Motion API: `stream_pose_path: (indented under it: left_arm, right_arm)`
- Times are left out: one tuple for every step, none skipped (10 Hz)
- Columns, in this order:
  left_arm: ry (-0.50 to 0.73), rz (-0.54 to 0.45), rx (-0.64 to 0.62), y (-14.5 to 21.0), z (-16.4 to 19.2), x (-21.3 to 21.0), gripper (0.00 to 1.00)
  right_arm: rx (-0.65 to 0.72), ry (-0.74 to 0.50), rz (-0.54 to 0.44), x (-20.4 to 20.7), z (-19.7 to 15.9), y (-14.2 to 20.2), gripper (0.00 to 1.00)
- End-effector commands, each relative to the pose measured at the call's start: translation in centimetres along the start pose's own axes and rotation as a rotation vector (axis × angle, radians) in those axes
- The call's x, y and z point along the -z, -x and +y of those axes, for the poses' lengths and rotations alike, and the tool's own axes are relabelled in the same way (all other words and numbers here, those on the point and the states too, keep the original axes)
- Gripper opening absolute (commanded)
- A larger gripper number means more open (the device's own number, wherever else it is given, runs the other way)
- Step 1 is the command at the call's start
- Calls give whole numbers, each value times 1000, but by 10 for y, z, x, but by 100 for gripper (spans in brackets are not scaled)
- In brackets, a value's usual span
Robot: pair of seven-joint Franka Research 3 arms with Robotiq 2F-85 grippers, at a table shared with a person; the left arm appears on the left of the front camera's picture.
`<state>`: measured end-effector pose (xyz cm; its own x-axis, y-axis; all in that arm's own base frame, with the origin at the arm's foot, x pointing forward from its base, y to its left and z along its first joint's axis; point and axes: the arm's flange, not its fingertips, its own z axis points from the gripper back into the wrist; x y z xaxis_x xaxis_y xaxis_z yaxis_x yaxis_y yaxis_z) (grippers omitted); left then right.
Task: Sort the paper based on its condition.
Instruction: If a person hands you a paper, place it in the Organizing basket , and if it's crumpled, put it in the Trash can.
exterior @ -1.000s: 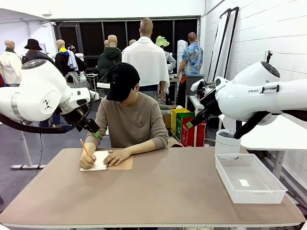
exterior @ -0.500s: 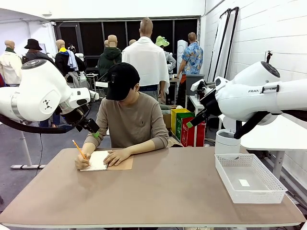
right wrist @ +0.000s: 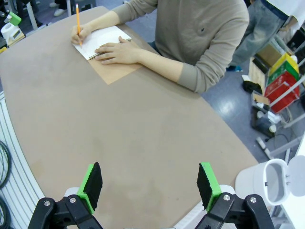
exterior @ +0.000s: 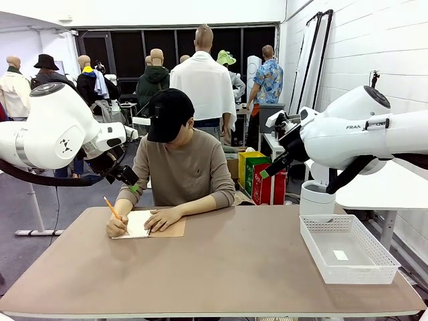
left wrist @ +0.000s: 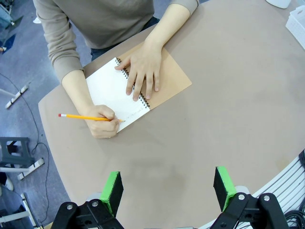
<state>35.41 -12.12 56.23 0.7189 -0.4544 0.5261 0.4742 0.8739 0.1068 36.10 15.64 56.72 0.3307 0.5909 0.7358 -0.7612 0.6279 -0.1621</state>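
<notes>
Tan table [exterior: 234, 267] in a busy workshop, both white arms held high at either side, left gripper [left wrist: 168, 188] and right gripper [right wrist: 149, 185] spread wide, empty, paper [left wrist: 110, 90] a notebook [left wrist: 169, 78] page under the person's writing hand [left wrist: 101, 125].

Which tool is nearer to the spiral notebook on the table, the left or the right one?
The left. The left tool hangs raised over the end of the table that holds the notebook; the right tool hangs raised on the other side of the middle.
</notes>
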Motion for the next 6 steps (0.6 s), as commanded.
stream_pose_path:
  left_arm:
    - [-5, -1, 3, 1, 1, -1, 100]
    - [-5, -1, 3, 1, 1, -1, 100]
    - [-5, -1, 3, 1, 1, -1, 100]
    - [-5, -1, 3, 1, 1, -1, 100]
    - [-5, -1, 3, 1, 1, -1, 100]
    - [-5, -1, 3, 1, 1, -1, 100]
  right_arm:
    - [2, -5, -2, 0, 0, 0, 100]
    - [2, -5, -2, 0, 0, 0, 100]
    - [2, -5, -2, 0, 0, 0, 100]
    - [2, -5, -2, 0, 0, 0, 100]
    - [2, -5, -2, 0, 0, 0, 100]
    - [2, -5, -2, 0, 0, 0, 100]
